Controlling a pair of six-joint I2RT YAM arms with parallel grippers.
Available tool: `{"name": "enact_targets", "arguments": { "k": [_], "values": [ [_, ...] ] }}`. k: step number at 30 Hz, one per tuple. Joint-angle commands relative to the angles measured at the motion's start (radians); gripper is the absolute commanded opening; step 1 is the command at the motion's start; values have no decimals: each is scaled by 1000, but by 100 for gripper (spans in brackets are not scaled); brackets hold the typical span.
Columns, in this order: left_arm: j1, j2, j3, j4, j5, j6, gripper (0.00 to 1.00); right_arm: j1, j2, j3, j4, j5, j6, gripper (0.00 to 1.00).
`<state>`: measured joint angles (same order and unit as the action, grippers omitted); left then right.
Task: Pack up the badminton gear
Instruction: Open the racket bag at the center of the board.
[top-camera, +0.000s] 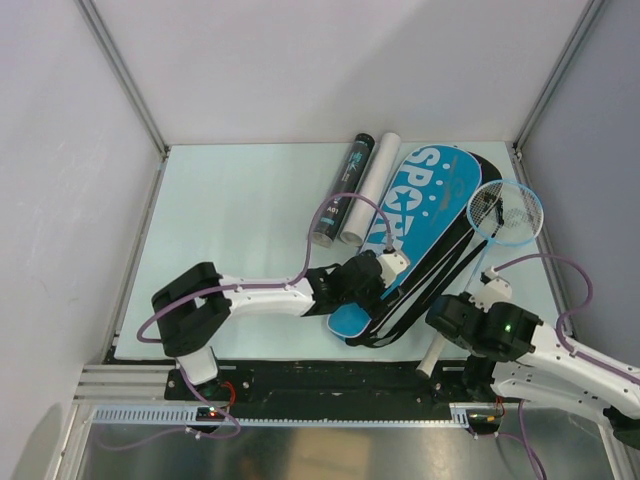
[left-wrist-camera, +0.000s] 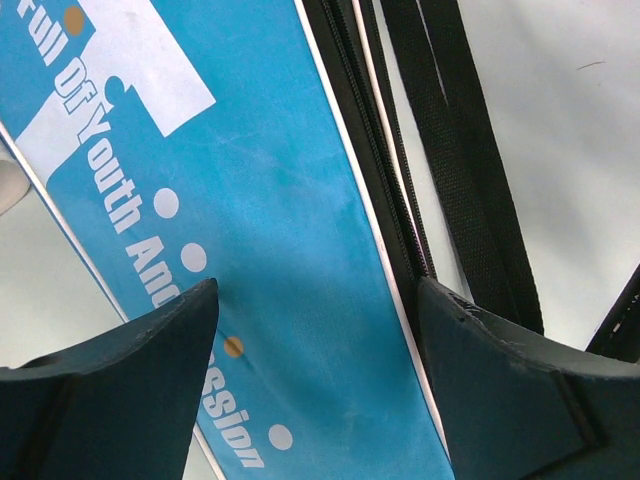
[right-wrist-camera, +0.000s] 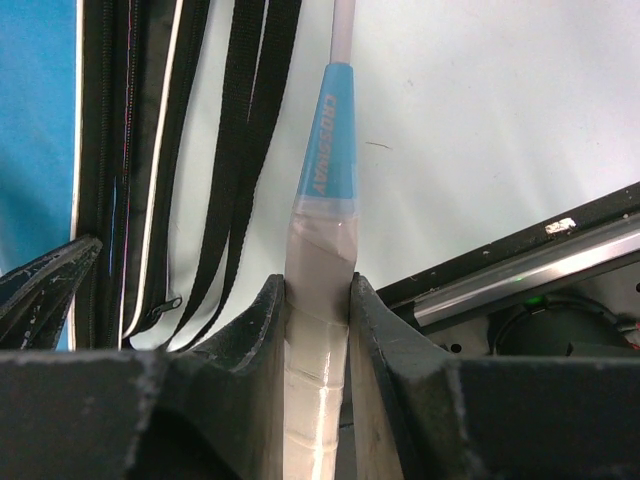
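1. Top external view: the blue bag lies slantwise on the table, its broad end far and to the right and its narrow end near, by my left gripper.
2. My right gripper is pinched on the wrapped handle of the light-blue racket. The fingers press both sides of the grip, and the butt end pokes out behind them toward the table's near edge.
3. The racket's long axis runs away from me, with the head far and just right of the bag's broad end. It lies close to parallel with the bag. The black straps are on the table between the shaft and the bag's zip edge.
4. For my right hand, the bag is to the left. I judge the racket has to travel sideways that way, keeping its present heading.
5. My left fingers are spread wide and hold nothing. They straddle the bag's narrow part, one over the blue panel's outer edge and the other over the black zip edge. I cannot tell whether they touch the fabric.
6. I cannot tell whether the zip is parted enough to take the racket head.
7. A black tube and a white tube lie side by side just left of the bag, nearer my left arm.
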<state>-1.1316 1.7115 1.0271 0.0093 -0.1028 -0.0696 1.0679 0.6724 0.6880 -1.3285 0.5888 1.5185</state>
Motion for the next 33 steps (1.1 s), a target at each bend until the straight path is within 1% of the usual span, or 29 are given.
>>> {"name": "enact_targets", "arguments": {
  "k": [1,8,11,13,17,18,19,20,21,23,31,33],
  "values": [
    [-26,-6,31,28,-29,35,84,14,-22,12,-27,70,30,0],
    [-47,8,33,20,-52,42,83,15,-59,10,-28,87,34,0],
    [-52,33,47,5,-88,41,78,17,-55,11,-15,79,21,0],
    [-53,46,62,-1,-120,41,67,19,-52,11,-9,74,12,0],
    [-53,45,98,-33,-151,41,28,30,-70,12,-21,66,6,0],
    [-53,47,113,-46,-154,42,20,31,-78,12,-24,65,5,0],
    [-53,50,124,-58,-159,40,10,31,-83,12,-27,65,2,0],
    [-53,54,142,-73,-171,38,5,31,-89,12,-28,64,-1,0],
    [-53,57,156,-82,-178,35,3,32,-93,12,-28,61,-4,0],
    [-53,51,170,-90,-193,25,1,32,-99,12,-29,50,-10,0],
    [-43,2,243,-94,-182,-51,0,55,-91,24,-8,-5,-34,0],
    [-40,2,261,-94,-204,-74,0,68,-81,38,-11,-6,-28,0]
  ]
}}
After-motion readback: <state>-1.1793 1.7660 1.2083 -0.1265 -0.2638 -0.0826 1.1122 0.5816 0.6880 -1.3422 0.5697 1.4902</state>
